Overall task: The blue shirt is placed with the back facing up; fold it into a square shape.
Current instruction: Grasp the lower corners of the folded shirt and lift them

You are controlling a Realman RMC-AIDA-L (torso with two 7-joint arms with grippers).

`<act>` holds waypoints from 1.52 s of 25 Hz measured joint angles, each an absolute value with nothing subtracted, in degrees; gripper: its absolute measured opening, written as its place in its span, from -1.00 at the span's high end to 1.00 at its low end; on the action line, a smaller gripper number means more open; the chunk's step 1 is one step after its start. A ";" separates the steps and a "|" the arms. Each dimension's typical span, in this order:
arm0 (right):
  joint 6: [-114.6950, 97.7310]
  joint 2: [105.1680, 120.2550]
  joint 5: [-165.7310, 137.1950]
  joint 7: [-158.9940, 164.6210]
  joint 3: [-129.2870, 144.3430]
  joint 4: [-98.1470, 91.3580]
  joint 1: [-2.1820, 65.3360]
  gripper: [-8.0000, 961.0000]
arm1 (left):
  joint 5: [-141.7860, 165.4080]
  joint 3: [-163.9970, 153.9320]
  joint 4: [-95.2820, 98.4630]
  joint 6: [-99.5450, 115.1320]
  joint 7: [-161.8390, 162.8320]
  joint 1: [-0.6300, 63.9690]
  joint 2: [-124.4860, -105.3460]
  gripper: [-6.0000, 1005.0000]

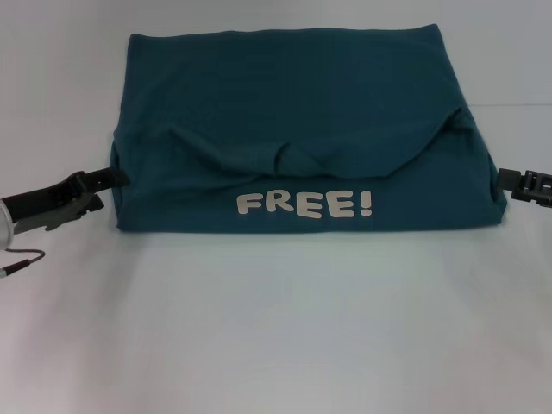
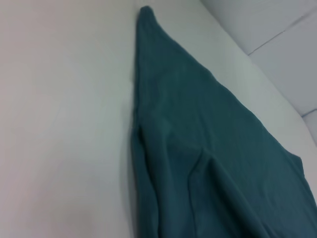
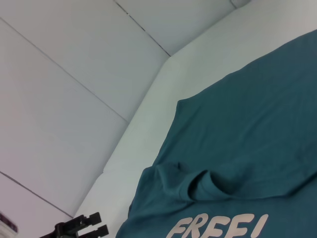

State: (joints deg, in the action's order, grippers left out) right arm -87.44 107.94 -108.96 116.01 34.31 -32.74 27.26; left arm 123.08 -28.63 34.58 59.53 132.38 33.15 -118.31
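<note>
At each near corner of the blue shirt (image 1: 302, 129), lying half-folded on the table (image 1: 276, 328), the left gripper (image 1: 110, 179) and right gripper (image 1: 504, 178) are open, the left reaching in to grip the cloth, the right waiting; their fingers are not pinching cloth.

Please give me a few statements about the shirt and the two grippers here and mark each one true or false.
1. The blue shirt lies partly folded with white FREE! lettering showing on its near fold. True.
2. The left gripper is at the shirt's left edge. True.
3. The right gripper hovers above the shirt's middle. False: it is at the shirt's right edge.
4. The shirt lies spread flat with both sleeves out. False: a flap is folded over, with bunched cloth above the lettering.
5. The table is white. True.
</note>
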 joint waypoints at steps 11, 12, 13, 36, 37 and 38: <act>-87.28 108.00 -108.90 115.18 34.10 -32.74 27.72 -0.93 | 123.31 -29.97 30.32 57.41 124.64 35.15 -117.81 -0.50; -87.28 108.01 -108.84 115.17 34.10 -32.74 27.69 -0.93 | 123.31 -29.97 30.29 57.26 124.64 35.12 -117.87 -0.50; -87.28 108.01 -108.76 115.17 34.10 -32.74 27.64 -0.92 | 123.31 -29.97 30.23 57.08 124.63 35.04 -117.94 -0.50; -87.37 108.11 -108.75 115.15 32.81 -32.61 26.74 -0.90 | 123.35 -34.69 29.18 53.62 126.75 36.12 -118.55 -0.43; -87.39 108.11 -108.74 115.16 32.66 -32.61 26.71 -0.89 | 123.35 -34.79 29.39 53.51 126.82 36.11 -118.57 -0.41; -87.42 108.11 -108.73 115.17 32.56 -32.61 26.69 -0.89 | 123.48 -34.91 29.53 53.37 126.94 36.11 -118.58 -0.39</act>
State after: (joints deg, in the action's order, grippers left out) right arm -87.42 108.11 -108.73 115.17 32.56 -32.61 26.69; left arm 123.48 -34.91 29.53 53.37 126.94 36.11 -118.58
